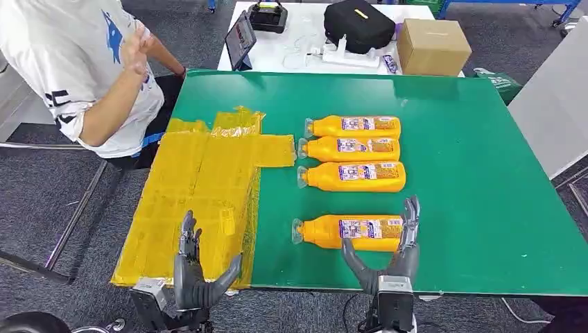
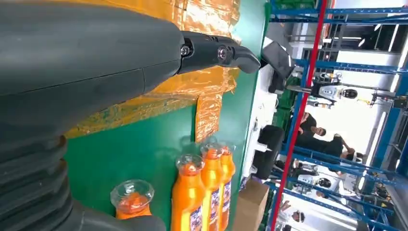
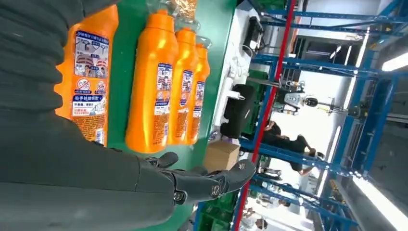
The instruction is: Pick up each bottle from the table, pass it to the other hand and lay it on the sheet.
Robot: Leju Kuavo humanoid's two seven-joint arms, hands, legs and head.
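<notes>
I see four orange bottles lying on their sides on the green table (image 1: 471, 173), caps pointing to the yellow sheet (image 1: 201, 187). Three bottles (image 1: 353, 151) lie close together in a row. The nearest bottle (image 1: 350, 232) lies apart from them, closer to me. My right hand (image 1: 395, 250) sits by its bottom end, fingers spread wide (thumb on the near side, the other fingers past the bottle's end), holding nothing. My left hand (image 1: 197, 267) is over the near edge of the sheet, fingers apart, holding nothing. A person in a white shirt (image 1: 83, 62) sits by the far left corner.
</notes>
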